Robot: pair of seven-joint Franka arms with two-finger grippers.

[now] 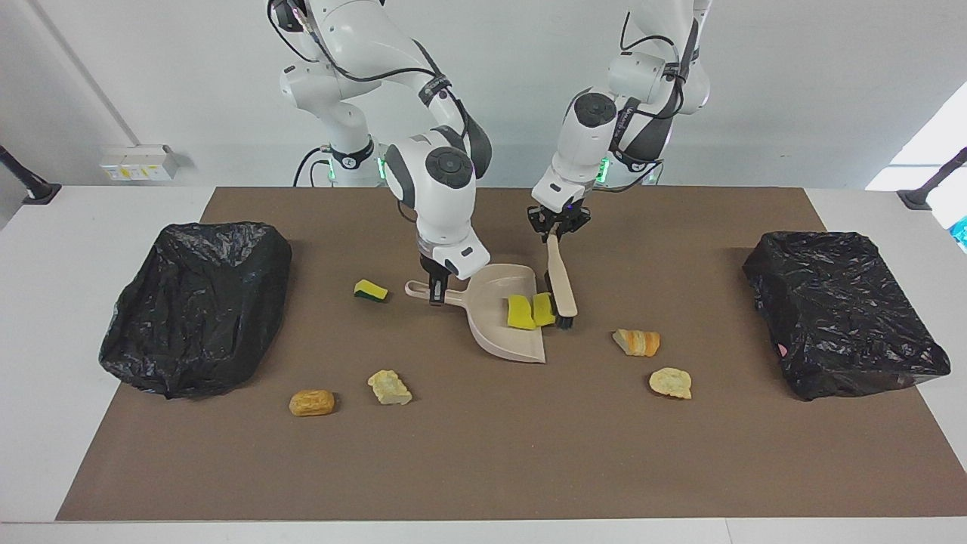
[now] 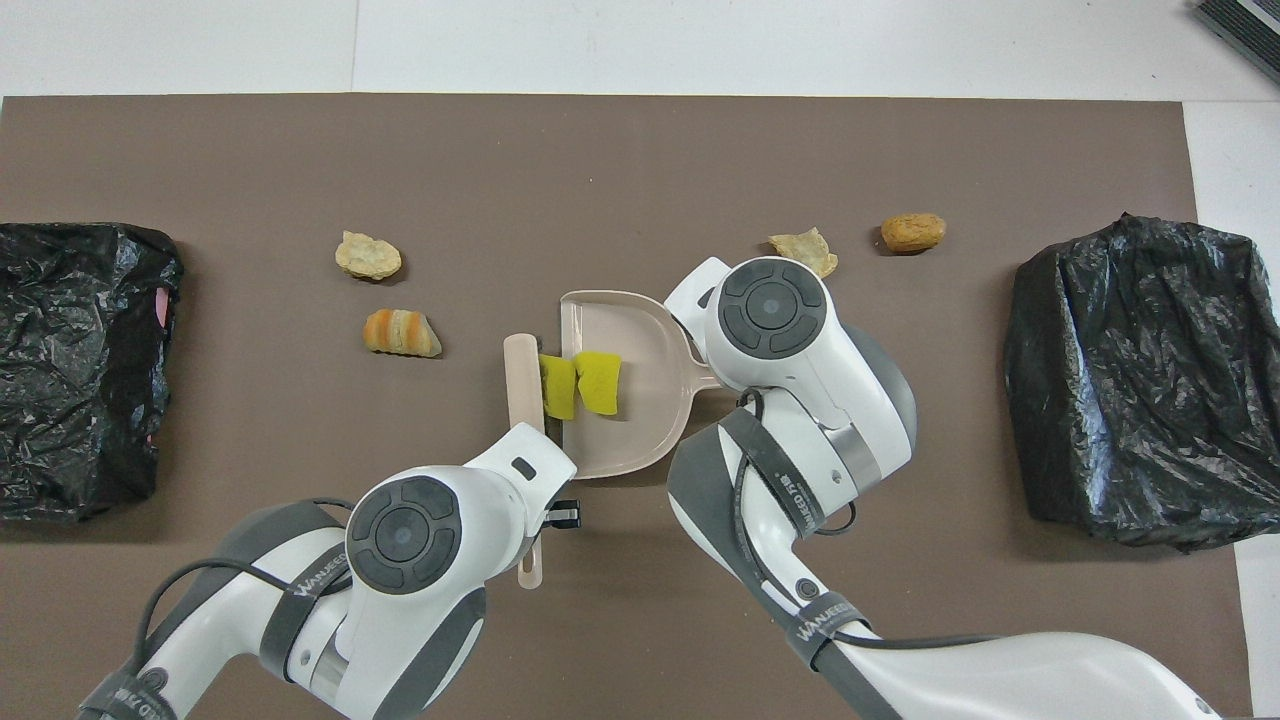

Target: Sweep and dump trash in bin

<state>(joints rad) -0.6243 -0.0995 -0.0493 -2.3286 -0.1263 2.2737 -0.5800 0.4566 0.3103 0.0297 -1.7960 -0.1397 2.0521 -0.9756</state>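
Crinkled black plastic-lined bin (image 1: 195, 302) sits at the brown mat's (image 1: 483, 453) right-arm end. Right gripper (image 1: 434, 291) is clamped on the smooth beige plastic dustpan's (image 1: 495, 336) handle; one porous yellow sponge piece lies inside, another at the lip. Left gripper (image 1: 555, 230) grips the beige brush (image 1: 560, 283), bristles at the pan's mouth. "WANJEED" partly legible on arm straps (image 2: 800, 490). Second lined bin (image 1: 842, 313) is cut off overhead.

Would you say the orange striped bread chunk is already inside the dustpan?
No, the orange striped chunk lies on the mat outside the dustpan, which holds only one yellow sponge piece, with another at its lip.
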